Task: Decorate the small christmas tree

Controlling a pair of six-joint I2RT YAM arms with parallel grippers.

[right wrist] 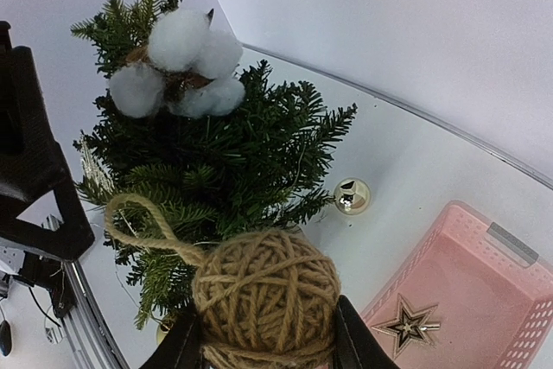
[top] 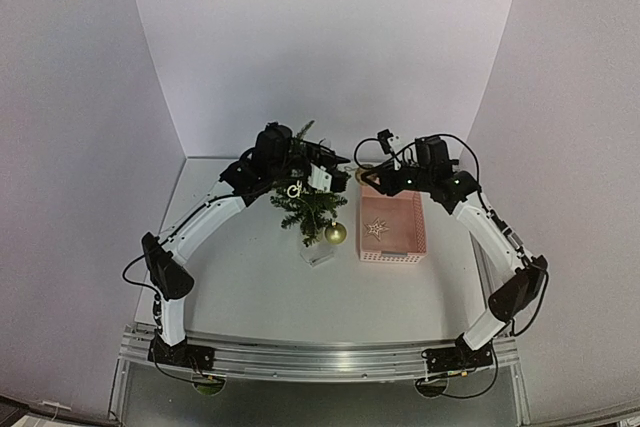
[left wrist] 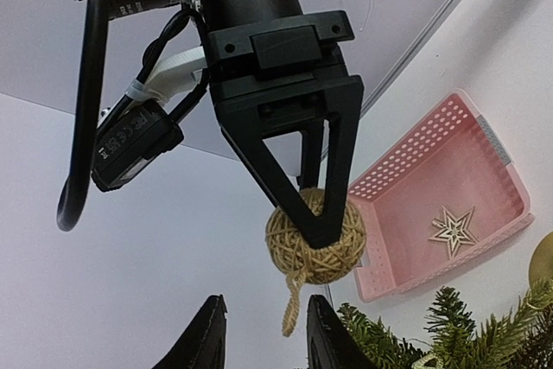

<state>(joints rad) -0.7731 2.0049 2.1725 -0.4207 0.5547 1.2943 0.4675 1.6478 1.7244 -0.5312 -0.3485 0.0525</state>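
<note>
One white table (top: pixel 250 287) carries everything I see. The small christmas tree (top: pixel 310 209) stands at its middle, the pink basket (top: pixel 421 227) just to its right. My right gripper (right wrist: pixel 266 339) pinches a twine ball (right wrist: pixel 263 295) near the treetop; my left gripper (left wrist: pixel 262 330), facing that ball, is spread, gripping nothing.

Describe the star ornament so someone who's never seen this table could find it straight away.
Find the pink basket on the white table, just right of the small christmas tree. The star lies flat and alone on its floor, toward the tree side. It is a pale, pointed cut-out, whereas the gold bauble and twine ball nearby are round.
</note>
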